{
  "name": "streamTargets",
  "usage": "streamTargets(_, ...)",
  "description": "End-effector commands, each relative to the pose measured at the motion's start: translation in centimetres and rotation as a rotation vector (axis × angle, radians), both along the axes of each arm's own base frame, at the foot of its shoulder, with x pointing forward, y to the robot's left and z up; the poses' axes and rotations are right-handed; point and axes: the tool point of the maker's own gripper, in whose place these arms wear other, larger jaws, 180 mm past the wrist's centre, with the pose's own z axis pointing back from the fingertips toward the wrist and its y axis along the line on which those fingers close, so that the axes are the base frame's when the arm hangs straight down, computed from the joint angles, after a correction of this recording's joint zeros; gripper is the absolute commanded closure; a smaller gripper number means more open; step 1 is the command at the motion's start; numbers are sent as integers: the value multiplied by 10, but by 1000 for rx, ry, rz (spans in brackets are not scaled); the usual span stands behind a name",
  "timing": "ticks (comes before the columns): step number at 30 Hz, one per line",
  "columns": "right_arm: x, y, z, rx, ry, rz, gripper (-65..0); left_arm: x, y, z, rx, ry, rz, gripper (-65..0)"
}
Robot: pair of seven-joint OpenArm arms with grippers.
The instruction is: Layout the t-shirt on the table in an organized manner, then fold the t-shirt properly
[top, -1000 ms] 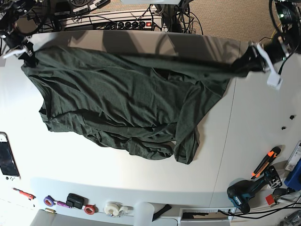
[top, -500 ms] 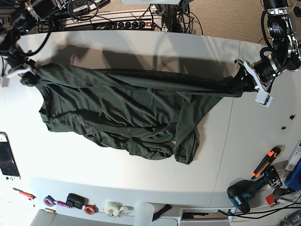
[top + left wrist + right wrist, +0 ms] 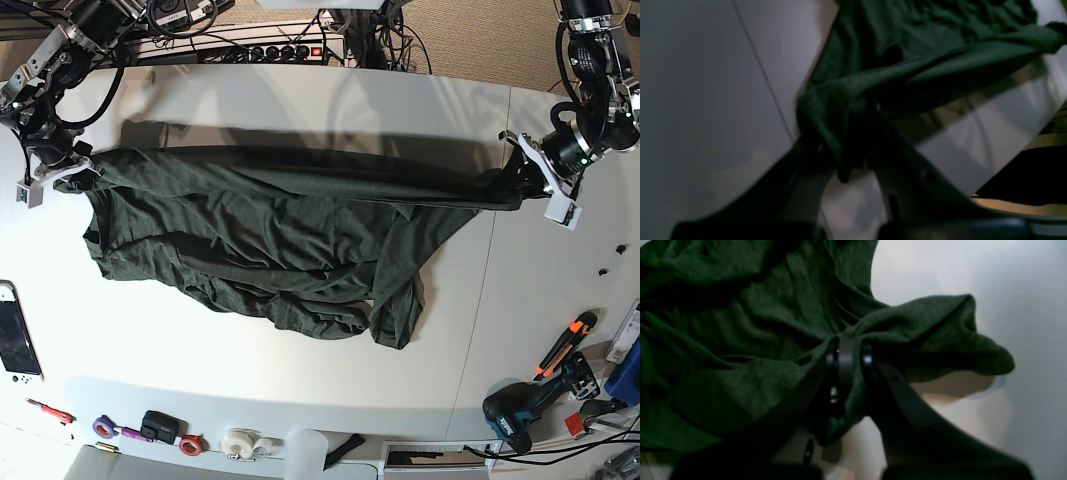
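The dark green t-shirt (image 3: 270,240) lies rumpled across the white tabletop (image 3: 300,370), its upper edge pulled taut between both arms. The left gripper (image 3: 522,176) has its jaws clamped on one corner; the right gripper (image 3: 72,165) pinches the opposite corner.

Left claw (image 3: 522,178) clamped shut; right claw (image 3: 72,165) likewise, arms spread wide.

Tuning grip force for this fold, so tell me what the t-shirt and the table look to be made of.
The t-shirt: soft knit fabric, likely cotton jersey, matte dark olive; it wrinkles, drapes and bunches at both pinch points. The table: hard, smooth white top, possibly laminate, faintly glossy; it shows soft reflections and a thin dark seam.
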Motion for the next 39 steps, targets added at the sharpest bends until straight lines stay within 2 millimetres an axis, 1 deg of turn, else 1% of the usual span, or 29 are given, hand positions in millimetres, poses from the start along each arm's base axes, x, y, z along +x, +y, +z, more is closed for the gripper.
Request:
streamTargets(1,8,-11,18,-43,-48,-8,0,9,4,15,-5,-58,10,0)
streamTargets(5,8,-11,18,-43,-48,-7,0,10,4,17,-11,-69,15,0)
streamTargets(6,8,-11,18,-43,-48,-7,-33,10,4,17,-12,-71,16,0)
streamTargets(7,8,-11,18,-43,-49,-8,-95,10,4,17,-12,-72,15,-7)
streamTargets(9,9,-12,19,-45,-56,-9,-220,11,4,18,-14,-76,17,-145)
streamTargets(10,9,-12,19,-47,-62,-10,-253,12,4,19,-17,-83,19,-202)
streamTargets(11,10,-12,21,-49,-70,-11,-260,14,4,21,-18,-87,20,-240)
streamTargets(12,11,-13,21,-51,-75,-12,-260,16,4,22,-17,-93,20,-255)
streamTargets(15,13,-13,23,-55,-88,-15,-260,24,4,30,-18,-119,20,-256)
streamTargets(20,13,-15,25,-58,-96,-18,-260,39,2,49,-45,-179,17,-256)
streamTargets(24,14,-14,28,-58,-107,-15,-259,43,2,53,-45,-191,16,-256)
streamTargets(25,16,-12,33,-63,-121,-6,-259,43,2,52,-45,-191,16,-256)
streamTargets(27,21,-7,50,-92,-178,42,-259,42,2,52,-43,-188,15,-256)
streamTargets(30,26,0,88,-164,-277,95,-259,42,1,53,-54,-186,9,-256)
streamTargets(33,27,5,122,-256,-345,116,-259,38,-5,54,-74,-185,-25,-255)
streamTargets(34,27,7,131,-282,-362,123,-258,37,-7,54,-80,-178,-30,-239)
streamTargets(35,26,10,138,-302,-370,132,-247,36,-8,53,-83,-172,-33,-203)
streamTargets(36,26,14,142,-310,-373,141,-209,35,-8,52,-85,-167,-35,-154)
streamTargets(37,25,18,143,-305,-374,150,-149,34,-9,51,-87,-163,-37,-99)
streamTargets(39,24,27,138,-263,-375,168,-7,32,-12,49,-87,-153,-43,0)
